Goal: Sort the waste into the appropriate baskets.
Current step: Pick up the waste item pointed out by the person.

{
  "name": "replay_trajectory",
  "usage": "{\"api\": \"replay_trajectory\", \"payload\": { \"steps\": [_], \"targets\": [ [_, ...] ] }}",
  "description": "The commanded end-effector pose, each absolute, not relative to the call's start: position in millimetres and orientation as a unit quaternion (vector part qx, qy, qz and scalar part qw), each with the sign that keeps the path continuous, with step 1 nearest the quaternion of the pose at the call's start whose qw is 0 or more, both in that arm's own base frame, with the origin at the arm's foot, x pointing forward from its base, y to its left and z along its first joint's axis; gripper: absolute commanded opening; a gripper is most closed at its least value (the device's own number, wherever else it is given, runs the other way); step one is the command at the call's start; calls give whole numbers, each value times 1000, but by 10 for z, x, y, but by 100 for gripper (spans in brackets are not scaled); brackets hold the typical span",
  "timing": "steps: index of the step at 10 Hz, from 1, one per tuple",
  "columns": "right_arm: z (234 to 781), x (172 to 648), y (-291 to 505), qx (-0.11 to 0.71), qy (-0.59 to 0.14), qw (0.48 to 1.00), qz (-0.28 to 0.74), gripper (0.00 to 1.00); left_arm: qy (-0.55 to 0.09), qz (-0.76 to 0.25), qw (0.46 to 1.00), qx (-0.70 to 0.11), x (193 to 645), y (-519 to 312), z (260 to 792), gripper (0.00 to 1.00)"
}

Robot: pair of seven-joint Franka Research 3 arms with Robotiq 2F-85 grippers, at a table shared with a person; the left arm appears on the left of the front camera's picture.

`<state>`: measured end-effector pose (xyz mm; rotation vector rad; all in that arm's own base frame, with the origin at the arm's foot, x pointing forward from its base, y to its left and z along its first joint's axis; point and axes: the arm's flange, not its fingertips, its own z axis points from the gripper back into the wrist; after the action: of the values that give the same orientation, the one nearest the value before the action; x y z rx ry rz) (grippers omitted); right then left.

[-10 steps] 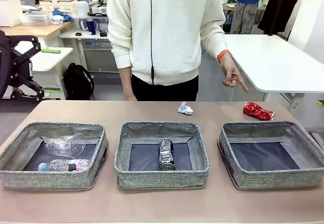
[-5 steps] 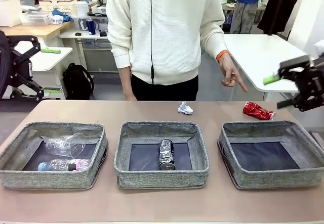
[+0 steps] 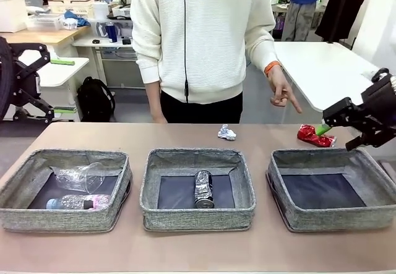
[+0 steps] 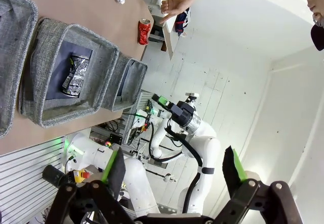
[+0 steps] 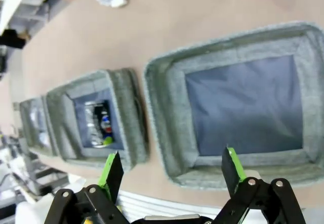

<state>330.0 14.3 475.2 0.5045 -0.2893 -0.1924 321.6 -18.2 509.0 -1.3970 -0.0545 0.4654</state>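
Three grey woven baskets stand in a row. The left basket [image 3: 62, 218] holds a clear plastic cup [image 3: 80, 176] and a clear bottle [image 3: 77, 202]. A crushed dark blue-silver can [image 3: 203, 189] lies in the middle basket [image 3: 198, 217]. Behind the right basket [image 3: 328, 156], which has nothing in it, a crushed red can [image 3: 315, 136] lies on the table. A white paper wad [image 3: 226, 132] sits behind the middle basket. My right gripper [image 3: 340, 135] hovers open just right of the red can, and over the right basket [image 5: 162, 113] in its wrist view. My left gripper [image 4: 174, 171] is open and holds nothing.
A person in a white sweater stands at the far side, one hand [image 3: 284, 94] pointing a finger down toward the red can. The tabletop in front of the baskets is bare. White desks and a black bag stand beyond the table.
My right arm has come into view from the right and dropped down and left, to beside the red can. The waste, the baskets and the person's hand have stayed put.
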Motion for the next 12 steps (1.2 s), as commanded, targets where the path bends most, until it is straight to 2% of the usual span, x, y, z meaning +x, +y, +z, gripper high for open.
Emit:
{"api": "replay_trajectory", "payload": {
  "steps": [1, 2, 3, 4, 5, 6, 7, 8, 9, 10, 11, 12],
  "targets": [
    [4737, 3302, 144, 227, -141, 959, -89, 100, -26, 218, 735, -642, 3217, -200, 5126, 100],
    [4699, 3612, 41, 258, -159, 953, -2, 100, -26, 218, 735, -642, 3217, -200, 5126, 100],
    [4684, 3911, -82, 258, -177, 940, 136, 100, -26, 218, 735, -642, 3217, -200, 5126, 100],
    [4683, 4231, -243, 192, -236, 933, 193, 100, -26, 218, 735, -642, 3217, -200, 5126, 100],
    [4644, 4527, -424, 90, -291, 930, 204, 100, -26, 218, 735, -642, 3217, -200, 5126, 100],
    [4571, 4681, -455, 74, -291, 928, 219, 100, -26, 218, 735, -642, 3217, -200, 5126, 100],
    [4556, 4763, -454, 10, -283, 939, 196, 100, -26, 218, 735, -642, 3217, -200, 5126, 100],
    [4632, 4477, -372, 96, -228, 949, 197, 100, -26, 218, 735, -642, 3217, -200, 5126, 100],
    [4632, 4477, -372, 96, -228, 949, 197, 100, -26, 218, 735, -642, 3217, -200, 5126, 100],
    [4576, 4742, -491, 45, -252, 942, 217, 100, -26, 218, 735, -642, 3217, -200, 5126, 100],
    [4562, 4737, -502, 21, -286, 932, 221, 100, -26, 218, 735, -642, 3217, -200, 5126, 100],
    [4521, 4995, -725, 66, -290, 930, 216, 100, -26, 218, 735, -642, 3217, -200, 5126, 100]
  ]
}}
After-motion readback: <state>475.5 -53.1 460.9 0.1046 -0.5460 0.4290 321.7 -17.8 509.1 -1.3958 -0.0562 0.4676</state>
